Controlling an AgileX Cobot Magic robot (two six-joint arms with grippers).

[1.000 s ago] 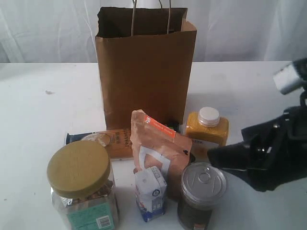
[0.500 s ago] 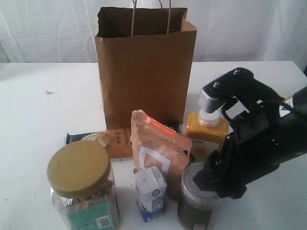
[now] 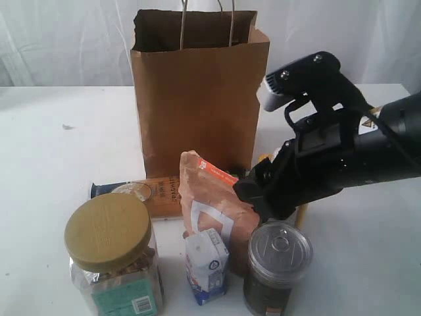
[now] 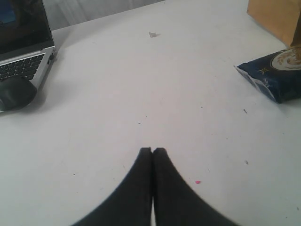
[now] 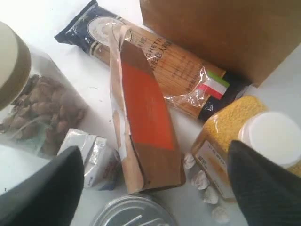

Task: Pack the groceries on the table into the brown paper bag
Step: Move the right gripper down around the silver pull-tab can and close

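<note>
The right gripper (image 5: 155, 188), jaws wide and empty, hovers over the brown orange-labelled pouch (image 5: 146, 113). It should probably centre there, clear of the yellow white-capped bottle (image 5: 244, 146) (just beside). The left gripper (image 4: 153, 153) is closed on nothing. The brown paper bag (image 3: 197, 99) stands open behind the groceries, contents hidden. The clear jar (image 3: 112, 263) holds brown lumps.

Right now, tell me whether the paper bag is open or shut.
Open. The paper bag stands upright, its mouth spread wide, the dark inner wall showing. Contents: cannot tell.
</note>
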